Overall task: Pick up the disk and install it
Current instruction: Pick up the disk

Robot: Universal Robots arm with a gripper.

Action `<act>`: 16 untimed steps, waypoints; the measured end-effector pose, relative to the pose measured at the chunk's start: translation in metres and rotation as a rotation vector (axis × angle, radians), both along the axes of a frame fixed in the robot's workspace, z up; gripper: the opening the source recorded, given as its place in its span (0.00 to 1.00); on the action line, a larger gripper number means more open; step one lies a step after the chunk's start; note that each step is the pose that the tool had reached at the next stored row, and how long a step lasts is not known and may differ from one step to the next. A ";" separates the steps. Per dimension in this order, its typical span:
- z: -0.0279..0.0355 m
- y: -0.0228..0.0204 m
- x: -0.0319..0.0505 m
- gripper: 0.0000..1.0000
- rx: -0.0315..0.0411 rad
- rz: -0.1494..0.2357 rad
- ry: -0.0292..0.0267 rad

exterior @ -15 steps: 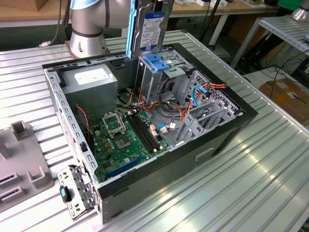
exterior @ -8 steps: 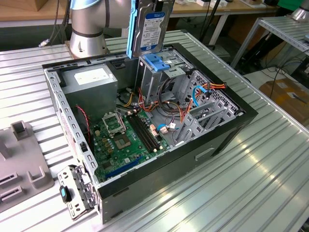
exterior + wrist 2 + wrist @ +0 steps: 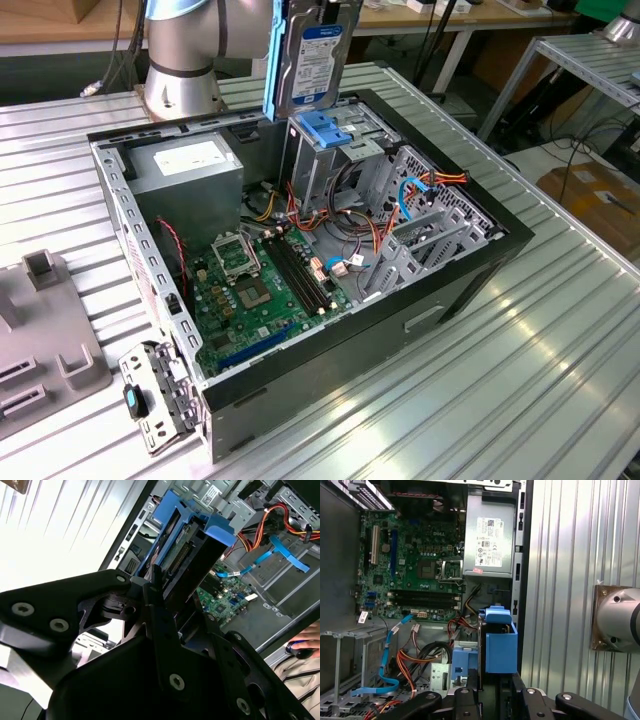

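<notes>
Hand (image 3: 180, 597) clamped on upright disk (image 3: 310, 60) above drive cage (image 3: 325, 165)

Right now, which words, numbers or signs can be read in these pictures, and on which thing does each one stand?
None can be quoted with certainty.
Label on the disk, exterior view: print too small to read.
White label on the power supply, first wrist view: too small.
White sticker on the drive cage, second wrist view: blurred.
Markings on the motherboard, first wrist view: too small.
</notes>
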State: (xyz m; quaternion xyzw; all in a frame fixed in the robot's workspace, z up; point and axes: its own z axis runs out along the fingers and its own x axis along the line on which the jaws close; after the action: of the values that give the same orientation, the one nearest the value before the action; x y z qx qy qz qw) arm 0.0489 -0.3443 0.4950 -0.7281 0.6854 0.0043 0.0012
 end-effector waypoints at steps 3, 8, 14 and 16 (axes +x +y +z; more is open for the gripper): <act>0.0000 0.0000 0.0040 0.35 0.0000 0.000 0.0000; 0.0000 0.0000 0.0058 0.35 0.0000 0.000 0.0000; 0.0000 -0.0009 0.0064 0.35 0.0000 0.000 0.0000; 0.0000 -0.0011 0.0069 0.35 -0.0001 0.000 0.0000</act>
State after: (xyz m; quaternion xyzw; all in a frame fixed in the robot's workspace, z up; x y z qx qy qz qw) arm 0.0558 -0.3453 0.4950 -0.7282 0.6854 0.0042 0.0012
